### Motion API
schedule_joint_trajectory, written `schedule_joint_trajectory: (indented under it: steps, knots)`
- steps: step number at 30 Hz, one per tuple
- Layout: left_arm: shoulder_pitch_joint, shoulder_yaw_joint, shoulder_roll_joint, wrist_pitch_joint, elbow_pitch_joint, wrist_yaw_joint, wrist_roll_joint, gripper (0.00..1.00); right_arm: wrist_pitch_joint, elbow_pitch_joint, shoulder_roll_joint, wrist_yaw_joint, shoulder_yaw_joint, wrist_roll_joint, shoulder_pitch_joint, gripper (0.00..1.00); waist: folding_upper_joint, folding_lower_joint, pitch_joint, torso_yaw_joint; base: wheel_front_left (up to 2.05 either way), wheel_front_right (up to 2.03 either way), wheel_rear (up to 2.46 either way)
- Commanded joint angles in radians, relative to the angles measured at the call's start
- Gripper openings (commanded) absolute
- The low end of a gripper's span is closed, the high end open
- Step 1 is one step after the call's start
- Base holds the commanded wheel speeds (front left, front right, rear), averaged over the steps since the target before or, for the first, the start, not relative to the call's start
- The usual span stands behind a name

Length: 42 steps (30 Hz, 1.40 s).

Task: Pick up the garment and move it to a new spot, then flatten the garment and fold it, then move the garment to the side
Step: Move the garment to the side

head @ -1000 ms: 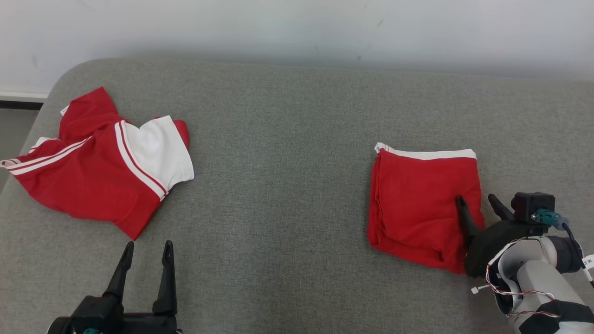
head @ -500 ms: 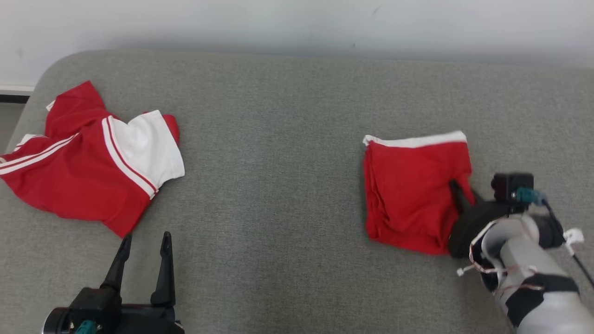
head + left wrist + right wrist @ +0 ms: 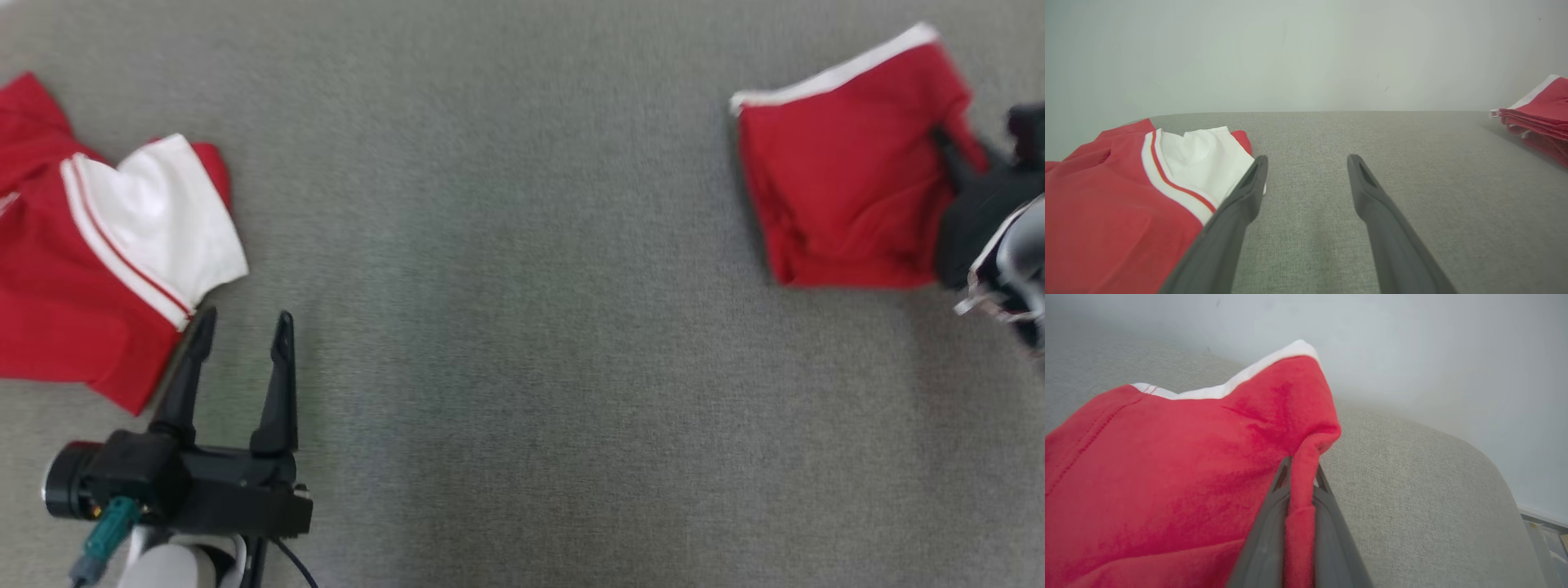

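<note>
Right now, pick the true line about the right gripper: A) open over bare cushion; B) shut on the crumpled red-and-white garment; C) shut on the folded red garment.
C: the right gripper pinches a ridge of the folded red garment between its closed fingers.

Crumpled garment [image 3: 73, 269] cropped left (head view blurred), right gripper [image 3: 951, 151] cropped right, overlapping folded garment [image 3: 833, 171]

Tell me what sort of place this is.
Likely an indoor garment-folding test setup: a grey padded surface against a plain white wall, holding a folded red garment and a crumpled red-and-white garment.
</note>
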State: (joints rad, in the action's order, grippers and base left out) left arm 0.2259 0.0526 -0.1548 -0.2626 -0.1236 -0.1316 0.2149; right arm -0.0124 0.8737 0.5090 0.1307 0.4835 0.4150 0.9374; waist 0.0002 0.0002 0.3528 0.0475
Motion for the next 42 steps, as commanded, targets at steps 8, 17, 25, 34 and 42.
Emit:
schedule_joint_trajectory:
  steps: [8, 17, 25, 34, 42]
  knots:
    - [0.06, 0.002, -0.055, -0.003, 0.078, 0.002, 0.001, 1.0, -0.022, -0.049, 0.173, 0.0, 0.055, 0.064, 0.12, 0.0, -0.0002, -0.0002, 0.208, -0.136, 0.0, 0.0, 0.0]
    - [0.068, -0.006, -0.096, -0.003, 0.135, 0.002, -0.006, 1.0, -0.047, -0.06, 0.306, 0.0, 0.09, 0.075, 0.219, 0.0, -0.0002, -0.0002, 0.26, -0.169, 0.0, 0.0, 0.0]
    - [0.048, -0.009, -0.109, -0.002, 0.173, 0.004, -0.015, 1.0, -0.108, -0.044, 0.347, -0.001, 0.132, 0.004, 0.317, 0.0, -0.0002, -0.0002, 0.284, -0.162, 0.0, 0.0, 0.0]
    - [0.042, -0.017, -0.104, -0.002, 0.175, 0.009, -0.011, 1.0, -0.095, 0.035, 0.326, -0.001, 0.116, -0.057, 0.381, 1.0, -0.0002, -0.0002, 0.293, -0.148, 0.0, 0.0, 0.0]
    - [0.018, -0.031, -0.071, -0.002, 0.152, 0.013, 0.005, 1.0, 0.054, 0.058, 0.269, -0.001, 0.023, -0.083, 0.385, 1.0, -0.0002, -0.0002, 0.21, -0.142, 0.0, 0.0, 0.0]
